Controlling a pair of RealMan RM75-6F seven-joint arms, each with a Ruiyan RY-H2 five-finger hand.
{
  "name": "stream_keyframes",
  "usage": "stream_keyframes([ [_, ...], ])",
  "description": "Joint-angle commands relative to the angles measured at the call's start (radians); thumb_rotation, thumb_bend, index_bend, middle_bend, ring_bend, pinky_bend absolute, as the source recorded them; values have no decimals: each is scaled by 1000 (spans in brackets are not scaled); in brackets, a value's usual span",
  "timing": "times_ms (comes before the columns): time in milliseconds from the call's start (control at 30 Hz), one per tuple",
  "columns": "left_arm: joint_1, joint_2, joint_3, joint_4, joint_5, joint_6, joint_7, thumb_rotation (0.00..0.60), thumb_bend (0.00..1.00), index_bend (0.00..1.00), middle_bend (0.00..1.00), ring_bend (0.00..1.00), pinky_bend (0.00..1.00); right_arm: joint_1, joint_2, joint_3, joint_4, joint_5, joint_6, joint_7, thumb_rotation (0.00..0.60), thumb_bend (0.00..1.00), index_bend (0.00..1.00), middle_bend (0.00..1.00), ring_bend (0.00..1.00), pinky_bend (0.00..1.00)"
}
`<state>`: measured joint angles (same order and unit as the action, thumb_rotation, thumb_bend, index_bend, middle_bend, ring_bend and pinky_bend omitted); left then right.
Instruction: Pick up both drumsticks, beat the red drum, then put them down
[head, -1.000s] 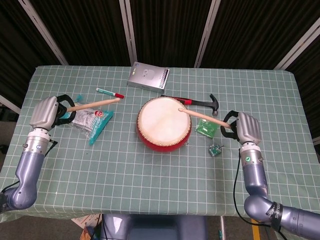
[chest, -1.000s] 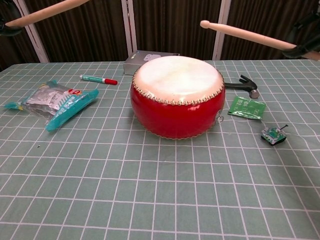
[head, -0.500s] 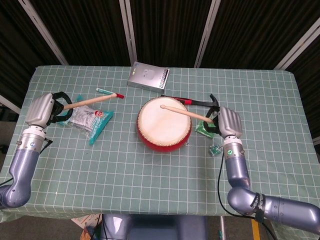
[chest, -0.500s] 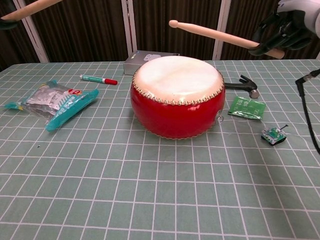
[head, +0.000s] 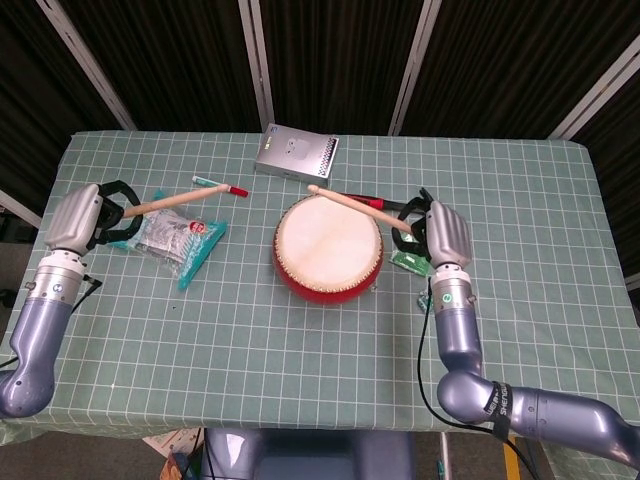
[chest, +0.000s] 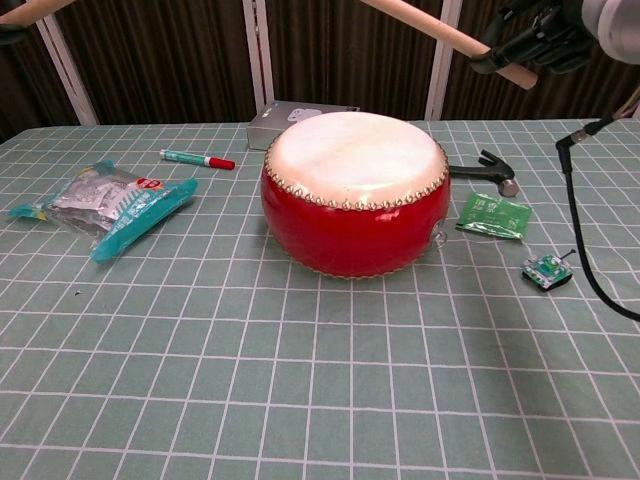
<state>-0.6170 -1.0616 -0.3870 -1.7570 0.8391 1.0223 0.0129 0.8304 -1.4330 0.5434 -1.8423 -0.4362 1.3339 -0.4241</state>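
Note:
The red drum (head: 328, 248) (chest: 354, 190) with its pale skin stands in the middle of the table. My right hand (head: 432, 232) (chest: 545, 25) grips a wooden drumstick (head: 352, 203) (chest: 440, 26), raised high, its tip above the drum's far edge. My left hand (head: 88, 216) grips the other drumstick (head: 170, 202) at the table's left, pointing toward the drum and held above the snack packet. In the chest view only that stick's end (chest: 35, 8) shows at the top left corner.
A teal snack packet (head: 178, 238) lies left of the drum, a red-capped marker (head: 221, 185) beyond it. A silver box (head: 295, 154) sits behind the drum. A hammer (head: 400, 205), a green packet (chest: 494, 215) and a small circuit module (chest: 546, 270) lie to the right.
My right hand has moved left and lifted its drumstick higher, the tip swinging across the drum to its far left edge. My left hand has drawn slightly leftward with its stick.

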Motion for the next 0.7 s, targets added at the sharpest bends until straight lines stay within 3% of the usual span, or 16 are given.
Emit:
stream_keyframes([
  [33,3,6,-3,-7,1,3,-6,600,591,790,1000,1000,1000,15,-15,7,18,14,2,-9,600,510,916,1000,1000,1000],
  [200,9,25,-11,-31,-2,10,-18,600,592,791,1000,1000,1000,50,-44,-35,81,24,4,-83,600,512,916,1000,1000,1000],
  [433,22,59,-27,-56,-1,15,-54,600,592,790,1000,1000,1000,155,-131,-250,230,-97,56,-419,600,515,916,1000,1000,1000],
  [567,23,68,-24,-54,2,4,-67,600,591,790,1000,1000,1000,215,-200,-473,354,-268,102,-727,600,515,923,1000,1000,1000],
  [633,23,71,-22,-53,0,-1,-70,600,591,791,1000,1000,1000,218,-226,-524,384,-305,108,-803,600,515,926,1000,1000,1000],
  [700,21,72,-18,-55,1,-4,-68,600,592,790,1000,1000,1000,212,-250,-535,387,-311,113,-846,600,515,928,1000,1000,1000],
])
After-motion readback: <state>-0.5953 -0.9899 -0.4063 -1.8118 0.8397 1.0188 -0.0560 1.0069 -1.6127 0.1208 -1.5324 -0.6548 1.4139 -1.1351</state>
